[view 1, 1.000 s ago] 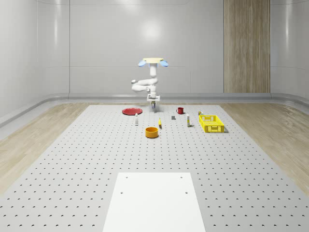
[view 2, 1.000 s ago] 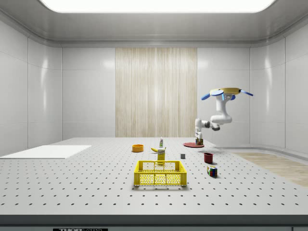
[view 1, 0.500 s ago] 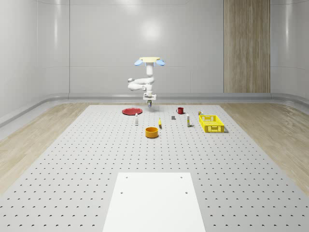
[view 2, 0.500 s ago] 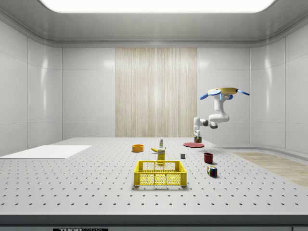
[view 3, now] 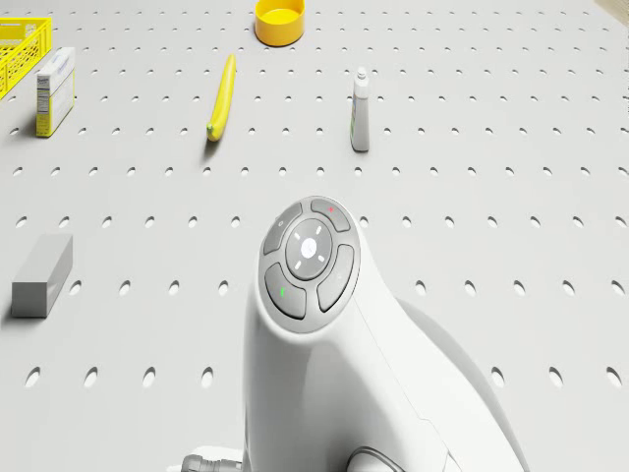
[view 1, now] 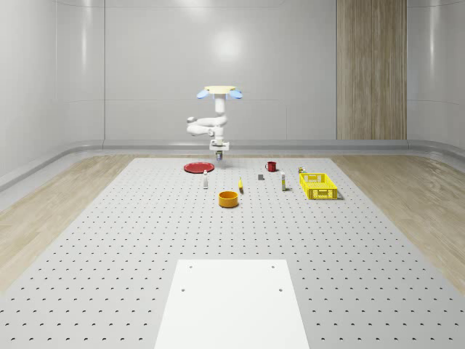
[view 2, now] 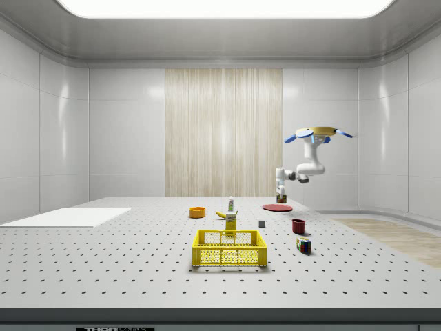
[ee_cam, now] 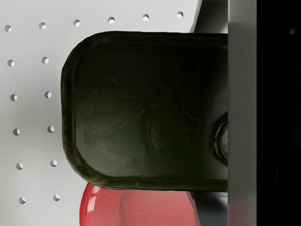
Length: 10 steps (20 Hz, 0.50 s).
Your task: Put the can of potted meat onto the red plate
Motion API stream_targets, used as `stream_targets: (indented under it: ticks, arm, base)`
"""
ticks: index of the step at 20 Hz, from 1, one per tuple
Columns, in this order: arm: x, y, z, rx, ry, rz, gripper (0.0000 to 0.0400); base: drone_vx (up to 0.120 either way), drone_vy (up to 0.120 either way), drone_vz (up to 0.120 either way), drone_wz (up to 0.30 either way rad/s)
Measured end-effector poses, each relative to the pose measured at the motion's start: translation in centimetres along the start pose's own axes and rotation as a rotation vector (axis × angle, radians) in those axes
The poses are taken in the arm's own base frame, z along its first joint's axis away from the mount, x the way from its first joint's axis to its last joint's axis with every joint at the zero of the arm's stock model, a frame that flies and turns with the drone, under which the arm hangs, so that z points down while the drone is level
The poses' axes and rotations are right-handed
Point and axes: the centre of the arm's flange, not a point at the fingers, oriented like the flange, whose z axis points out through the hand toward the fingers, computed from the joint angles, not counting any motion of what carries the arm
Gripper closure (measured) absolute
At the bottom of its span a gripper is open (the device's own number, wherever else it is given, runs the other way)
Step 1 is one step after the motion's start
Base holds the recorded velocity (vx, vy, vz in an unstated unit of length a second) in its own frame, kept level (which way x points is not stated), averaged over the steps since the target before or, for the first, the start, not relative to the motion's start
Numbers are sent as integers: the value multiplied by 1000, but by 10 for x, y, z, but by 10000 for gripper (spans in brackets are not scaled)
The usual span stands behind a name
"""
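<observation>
Beside the flat red plate (view 1: 197,168) on the perforated grey counter (view 1: 145,240) hovers the drone (view 1: 219,91). Its bent arm hangs the tool (view 1: 218,154) downward, clamped on the dark rounded-rectangular potted-meat can (ee_cam: 150,110), whose long axis runs across the wrist view.

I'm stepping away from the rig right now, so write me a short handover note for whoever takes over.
Gripper: shut on the potted meat can, held in the air.
Drone: hovering beside the red plate, on the whole-scene view's right of it.
Done: can picked up and carried close; the wrist view shows the plate's edge just past the can.
Left: get the can fully over the plate, lower it, release it.
</observation>
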Motion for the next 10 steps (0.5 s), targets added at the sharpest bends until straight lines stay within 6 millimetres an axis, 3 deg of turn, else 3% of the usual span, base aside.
stream_targets:
  ticks: [10]
  arm:
    - [0, 0, 0, 0, 0, 1, 114]
  base:
    - [0, -120, 0, 0]
